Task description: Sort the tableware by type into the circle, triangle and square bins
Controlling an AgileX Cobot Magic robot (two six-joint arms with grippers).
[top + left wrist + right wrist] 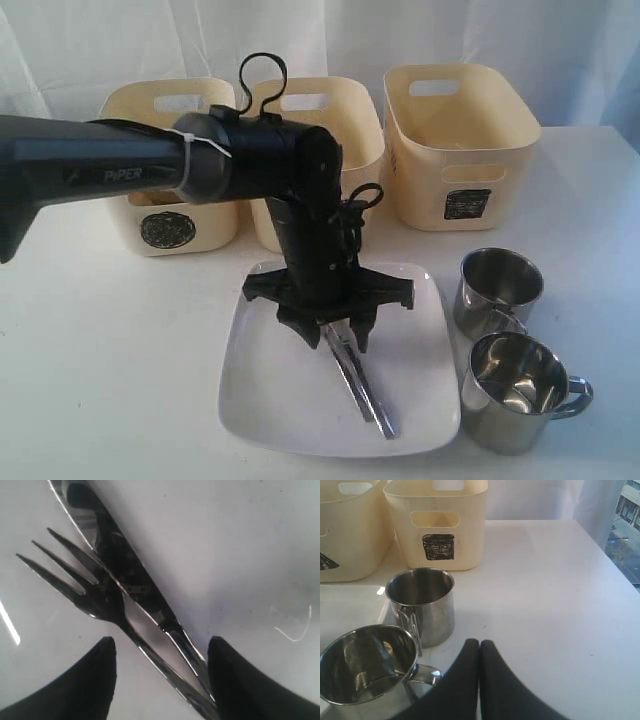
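A white counter (120,380) runs back to a pale curtain (80,40), with three cream bins along the far edge. The left bin (135,110) bears a circle mark and the right bin (460,140) a square mark. The middle bin (355,120) is partly hidden by the left arm.

Near the centre lies a large white square plate (270,390) holding a steel fork (75,580) and a knife (125,570), side by side with their handles crossing. The left fingers (95,680) hang over the plate, spread apart on either side of those handles and clasping nothing.

Just right of the plate stand two steel mugs, one farther (497,290) and one nearer (515,390). The right fingers (465,680) are pressed together, empty, beside them.
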